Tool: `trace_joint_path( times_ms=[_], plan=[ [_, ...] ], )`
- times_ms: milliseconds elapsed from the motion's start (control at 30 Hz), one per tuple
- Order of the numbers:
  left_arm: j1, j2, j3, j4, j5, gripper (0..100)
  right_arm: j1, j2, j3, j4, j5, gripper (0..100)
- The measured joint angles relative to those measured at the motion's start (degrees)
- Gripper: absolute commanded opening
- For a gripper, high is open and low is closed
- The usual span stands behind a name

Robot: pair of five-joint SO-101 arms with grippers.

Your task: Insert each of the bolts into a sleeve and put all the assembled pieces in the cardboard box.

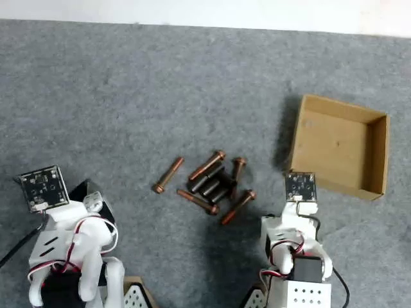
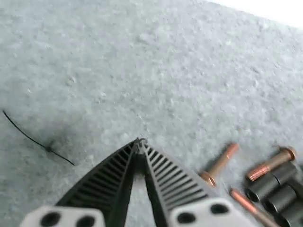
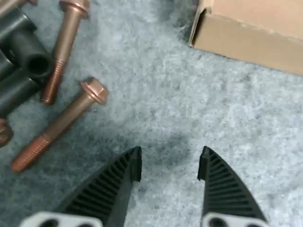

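Copper-coloured flanged metal bolt (image 3: 61,124) just beside the right gripper (image 3: 169,163), jaws spread and empty, on its left-arm side, long axis slanting, head end nearest; well apart from the left gripper (image 2: 140,143), pinched together, empty.

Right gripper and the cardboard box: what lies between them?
Bare grey carpet, as the right wrist view shows, between the right gripper and the cardboard box; the bolts lie aside.

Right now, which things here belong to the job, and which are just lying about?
Belong to the job: five copper bolts, black sleeves, cardboard box.
Just lying about: thin black strand on the grey carpet.
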Motion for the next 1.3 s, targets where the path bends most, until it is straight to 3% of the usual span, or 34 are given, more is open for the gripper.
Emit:
trace_joint_path(
  times_ms=[200, 333, 433, 733, 867, 1067, 1300],
  plan=[
    [-11.16, 0.0, -0.18, -5.71, 0.0, 1, 0.0, 0.0, 0.0, 0.0, 0.0, 18.7],
    [-12.84, 0.0, -0.18, -7.65, -0.53, 1, 0.0, 0.0, 0.0, 0.0, 0.0, 18.7],
    [-12.75, 0.0, -0.18, -8.62, -8.26, 1, 0.0, 0.0, 0.0, 0.0, 0.0, 18.7],
    [-3.69, 0.0, -0.18, -11.6, -23.12, 0, 0.0, 0.0, 0.0, 0.0, 0.0, 18.7],
    [-0.62, 5.27, -0.44, -12.22, -26.02, 0, 0.0, 0.0, 0.0, 0.0, 0.0, 18.7],
    [4.31, 27.34, -8.0, -12.92, -26.2, 1, 0.0, 0.0, 0.0, 0.0, 0.0, 18.7],
    [12.4, 51.96, -13.89, -15.56, -19.25, 1, 0.0, 0.0, 0.0, 0.0, 0.0, 18.7]
  ],
)
